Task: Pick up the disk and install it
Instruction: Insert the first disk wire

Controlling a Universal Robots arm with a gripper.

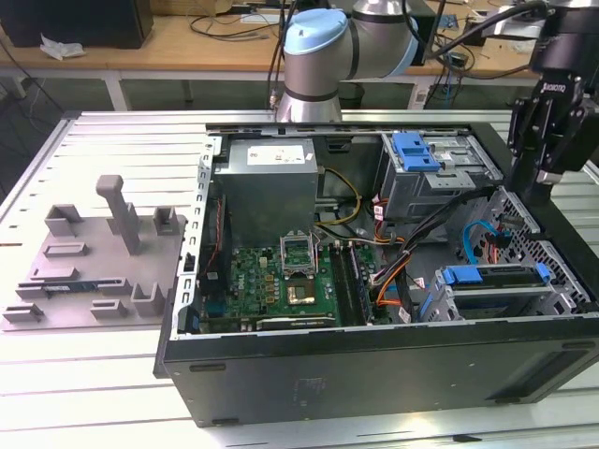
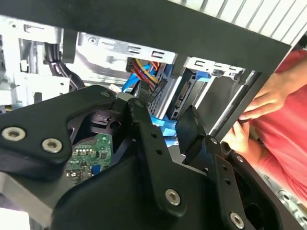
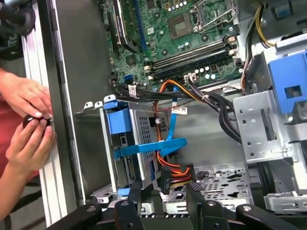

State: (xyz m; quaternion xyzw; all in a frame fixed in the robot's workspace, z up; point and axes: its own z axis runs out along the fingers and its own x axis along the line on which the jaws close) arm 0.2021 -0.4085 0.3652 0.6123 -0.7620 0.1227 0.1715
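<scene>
The disk, silver-grey in a bright blue carrier, sits inside the drive cage at the near corner of the open computer case, on the exterior view's right. In the first wrist view the disk stands on edge in that cage, with a blue cable and an orange-red power plug beside it. My gripper hovers above the case's edge on the exterior view's right, to the side of the cage. In both wrist views the gripper is open, nothing between its black fingers, and apart from the disk.
A person's hands are at the table's edge, beyond the case; a hand and red sleeve are away from the gripper. A second blue carrier sits in the far bay. Motherboard, cables and power-supply box fill the case. A grey fixture lies on the exterior view's left.
</scene>
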